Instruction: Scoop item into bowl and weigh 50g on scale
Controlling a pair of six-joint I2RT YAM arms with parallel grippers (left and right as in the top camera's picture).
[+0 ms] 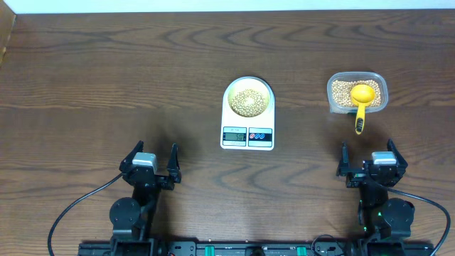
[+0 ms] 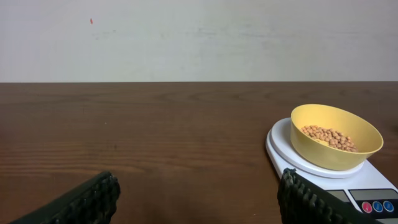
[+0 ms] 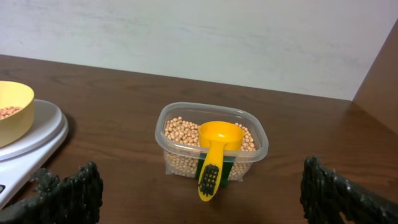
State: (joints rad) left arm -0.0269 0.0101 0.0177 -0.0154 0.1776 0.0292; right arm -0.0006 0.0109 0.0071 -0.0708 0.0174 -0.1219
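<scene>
A pale yellow bowl (image 1: 247,98) holding tan beans (image 1: 247,102) sits on the white scale (image 1: 247,135) at the table's middle; from the left wrist the bowl (image 2: 336,137) and scale (image 2: 367,190) lie ahead to the right. More beans (image 1: 343,91) fill a clear tub (image 1: 357,92) at the right, with a yellow scoop (image 1: 362,99) resting in it, handle over the near rim. The right wrist sees the tub (image 3: 211,142) and scoop (image 3: 214,155) straight ahead. My left gripper (image 1: 153,162) and right gripper (image 1: 367,158) stand open and empty near the front edge.
Dark wooden table (image 1: 106,71) all around. A pale wall (image 2: 199,37) rises behind the table's far edge. A brown panel (image 3: 379,68) stands at the far right in the right wrist view.
</scene>
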